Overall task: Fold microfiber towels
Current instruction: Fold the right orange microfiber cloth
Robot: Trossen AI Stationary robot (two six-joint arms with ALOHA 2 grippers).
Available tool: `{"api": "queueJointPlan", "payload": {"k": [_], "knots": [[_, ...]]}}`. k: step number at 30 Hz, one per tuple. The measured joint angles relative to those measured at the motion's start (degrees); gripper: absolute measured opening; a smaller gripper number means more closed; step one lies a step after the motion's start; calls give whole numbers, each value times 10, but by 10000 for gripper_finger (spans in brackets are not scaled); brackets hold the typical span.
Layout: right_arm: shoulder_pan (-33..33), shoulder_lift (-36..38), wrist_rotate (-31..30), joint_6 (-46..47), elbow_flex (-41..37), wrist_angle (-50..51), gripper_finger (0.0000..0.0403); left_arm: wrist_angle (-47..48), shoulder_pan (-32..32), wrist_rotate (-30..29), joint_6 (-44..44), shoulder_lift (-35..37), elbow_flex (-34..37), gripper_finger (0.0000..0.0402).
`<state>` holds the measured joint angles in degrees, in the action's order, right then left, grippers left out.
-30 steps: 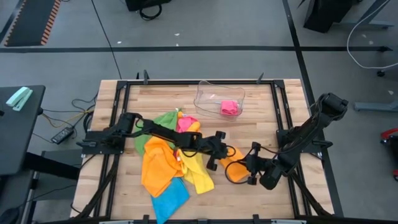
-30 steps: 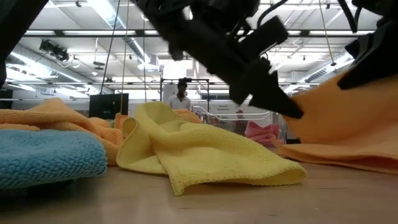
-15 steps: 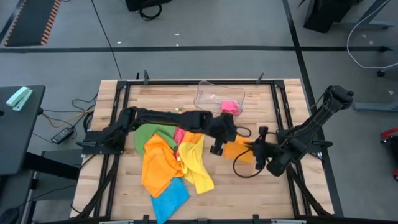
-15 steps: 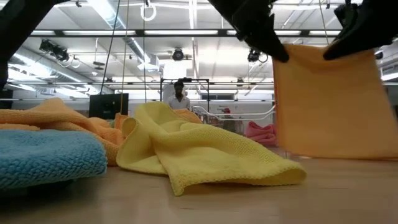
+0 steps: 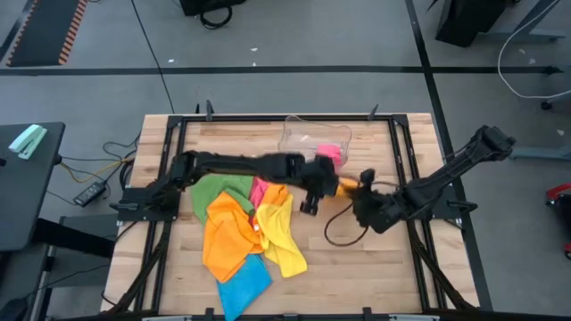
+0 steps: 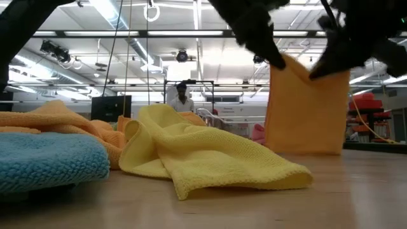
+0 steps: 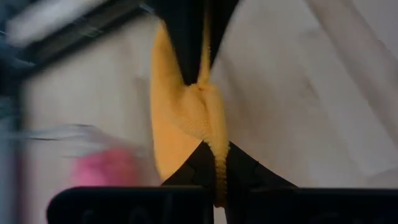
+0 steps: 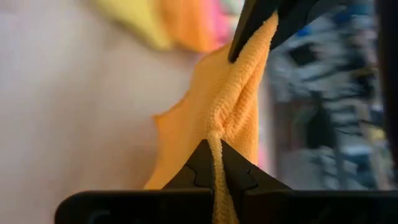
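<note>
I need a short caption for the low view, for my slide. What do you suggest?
Both grippers, left and right, hold an orange towel hanging above the table, beside a yellow towel.

place: looks like a big open lab or workshop hall
ceiling: long rows of strip lights [image 6: 159,33] and exposed ducting
floor: grey concrete [image 5: 294,36] with dark lines, loose cables [image 5: 114,152]
bench: wooden table [image 5: 357,276] in a black metal frame
background: a person [image 6: 183,98] standing far back among racks
</note>
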<state>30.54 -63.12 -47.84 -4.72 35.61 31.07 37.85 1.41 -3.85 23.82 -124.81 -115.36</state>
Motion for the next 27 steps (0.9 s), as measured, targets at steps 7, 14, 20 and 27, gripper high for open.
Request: {"api": "queueJointPlan", "payload": {"k": [7,14,20,27], "knots": [[62,-67,59,70,-18,-68,6,-87,59,7,-66,-1,109,23],[78,-133,193,111,-18,-177,6,-144,96,12,-90,-13,127,20],[92,-188,271,220,-18,-238,10,-163,119,37,-132,-54,129,17],[140,-245,280,320,-18,-324,54,-183,155,38,-165,-64,129,27]]}}
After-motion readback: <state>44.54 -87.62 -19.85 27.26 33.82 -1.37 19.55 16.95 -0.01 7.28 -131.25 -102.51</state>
